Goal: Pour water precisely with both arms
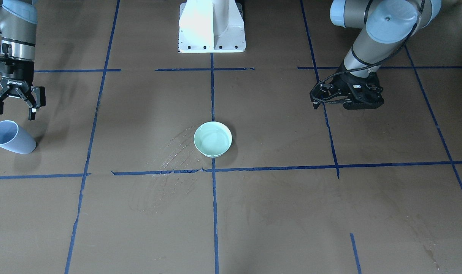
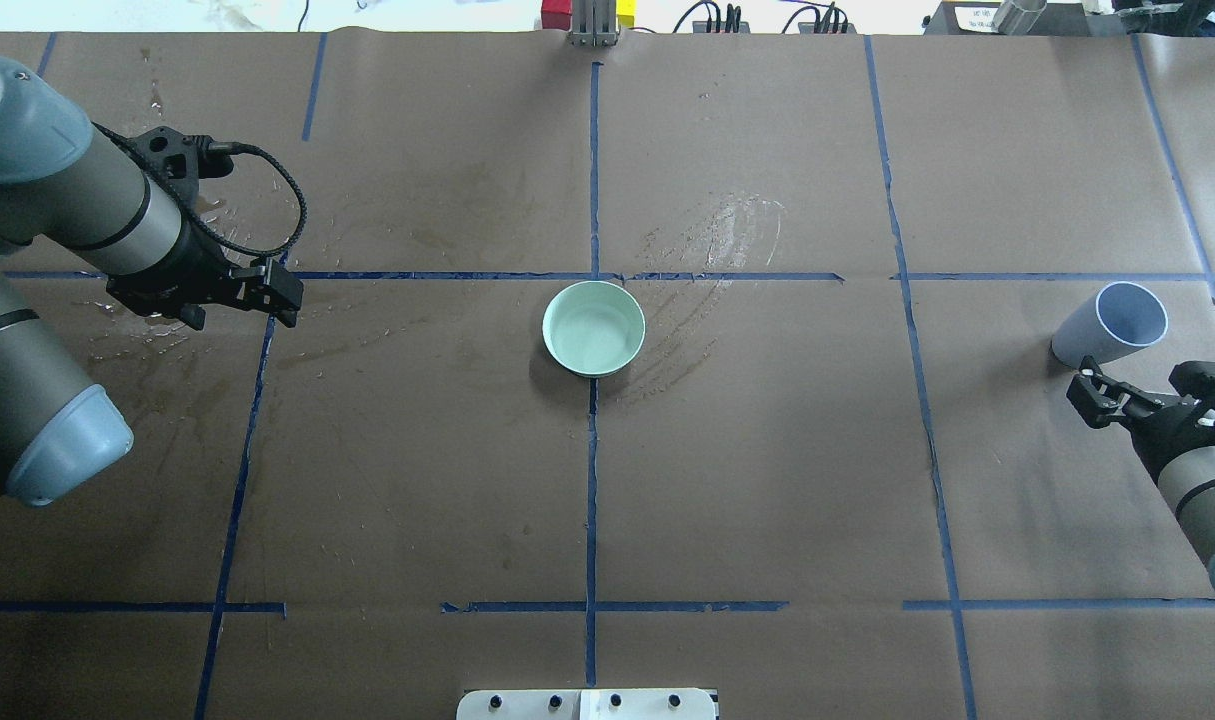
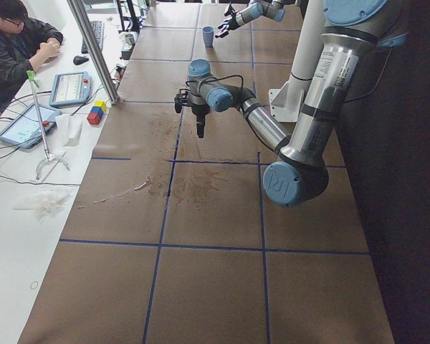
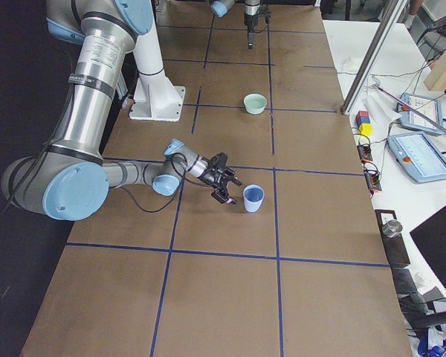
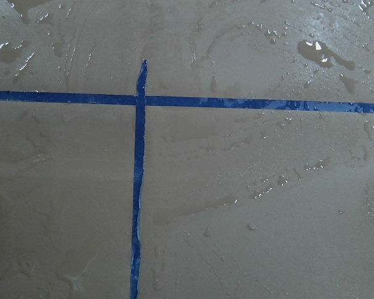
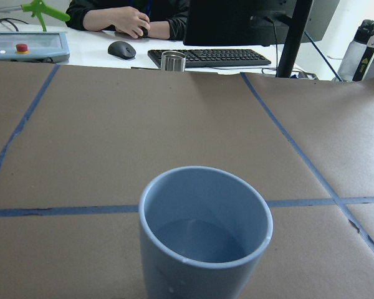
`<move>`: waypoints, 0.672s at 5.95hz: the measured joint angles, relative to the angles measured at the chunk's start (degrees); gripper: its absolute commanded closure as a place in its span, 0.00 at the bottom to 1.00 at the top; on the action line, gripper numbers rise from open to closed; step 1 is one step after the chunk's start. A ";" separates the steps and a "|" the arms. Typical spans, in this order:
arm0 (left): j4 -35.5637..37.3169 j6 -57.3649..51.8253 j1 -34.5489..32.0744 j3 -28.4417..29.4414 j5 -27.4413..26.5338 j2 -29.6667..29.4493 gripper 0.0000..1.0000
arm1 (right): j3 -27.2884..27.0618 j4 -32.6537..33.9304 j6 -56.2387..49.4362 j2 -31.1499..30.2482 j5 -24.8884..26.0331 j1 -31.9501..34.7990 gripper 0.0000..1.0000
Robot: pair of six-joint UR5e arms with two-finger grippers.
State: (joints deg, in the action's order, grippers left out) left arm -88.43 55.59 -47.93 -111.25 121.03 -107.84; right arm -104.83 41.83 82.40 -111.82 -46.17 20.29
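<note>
A light blue cup (image 2: 1112,325) stands upright near the table's right end, with some water in it in the right wrist view (image 6: 204,237). My right gripper (image 2: 1147,388) is open and tilted. Its fingers sit just short of the cup, not touching it; it also shows in the front view (image 1: 16,106) and the right side view (image 4: 224,186). A mint green bowl (image 2: 594,328) holding water sits at the table's middle (image 1: 212,139). My left gripper (image 2: 272,297) points down over wet paper far left of the bowl. Its fingers look open and empty (image 3: 199,127).
Brown paper with blue tape lines (image 2: 592,480) covers the table. Wet smears lie beside the bowl (image 2: 712,240) and under the left gripper (image 5: 262,187). The white pedestal (image 1: 211,26) stands at the robot's side. An operator (image 3: 14,43) and desk gear line the far edge.
</note>
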 measured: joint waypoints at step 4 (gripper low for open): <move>0.02 0.05 -0.05 -0.34 0.08 0.02 0.00 | 8.14 -2.45 0.70 5.65 7.85 -1.33 0.00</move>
State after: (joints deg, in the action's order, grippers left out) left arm -88.42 55.63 -47.98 -111.59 121.11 -107.82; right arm -96.69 39.38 83.10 -106.18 -38.32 18.96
